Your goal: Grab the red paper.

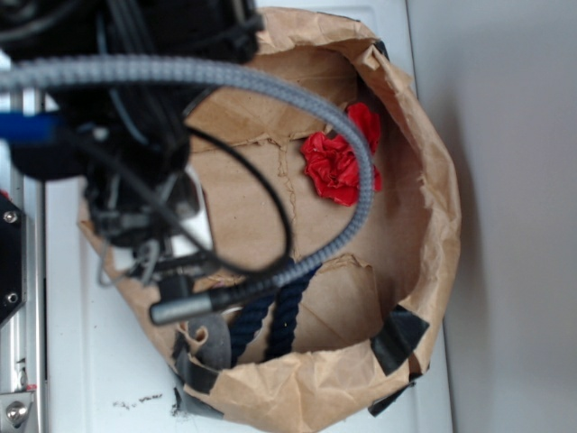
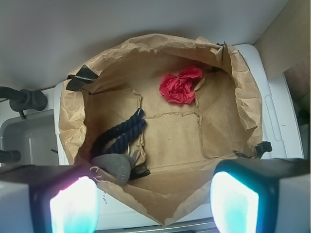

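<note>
Inside brown paper bag (image 2: 245,92), on its floor near far wall: red paper (image 2: 180,86), crumpled, lying free. Well apart from dark rope (image 2: 116,136) and grey lump (image 2: 112,167) at near side. Gripper (image 2: 154,201) high above bag mouth, fingers spread wide, nothing between them. Best approach, prob.: centre over wad first, then straight down w/ jaws kept wide, clear of bag rim. Pinch wad's middle, not a loose ruffle; avoid catching bag floor. Ext. view: cable (image 1: 356,162) crosses wad.
</note>
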`<act>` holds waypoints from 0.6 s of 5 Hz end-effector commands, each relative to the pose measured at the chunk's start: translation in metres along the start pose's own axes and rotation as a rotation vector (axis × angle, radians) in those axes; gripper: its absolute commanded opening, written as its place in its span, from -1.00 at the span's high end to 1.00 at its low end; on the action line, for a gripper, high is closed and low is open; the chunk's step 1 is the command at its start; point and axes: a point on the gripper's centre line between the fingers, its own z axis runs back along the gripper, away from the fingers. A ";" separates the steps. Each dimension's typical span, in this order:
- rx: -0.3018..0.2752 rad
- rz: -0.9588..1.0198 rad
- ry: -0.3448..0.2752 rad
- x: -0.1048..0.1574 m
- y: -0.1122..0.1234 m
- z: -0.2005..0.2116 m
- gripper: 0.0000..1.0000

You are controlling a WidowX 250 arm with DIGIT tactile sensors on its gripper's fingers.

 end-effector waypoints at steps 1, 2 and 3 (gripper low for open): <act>0.082 -0.112 -0.036 0.025 0.003 -0.081 -1.00; 0.111 -0.101 0.015 -0.007 -0.004 -0.115 -1.00; 0.111 -0.101 0.015 -0.007 -0.004 -0.115 -1.00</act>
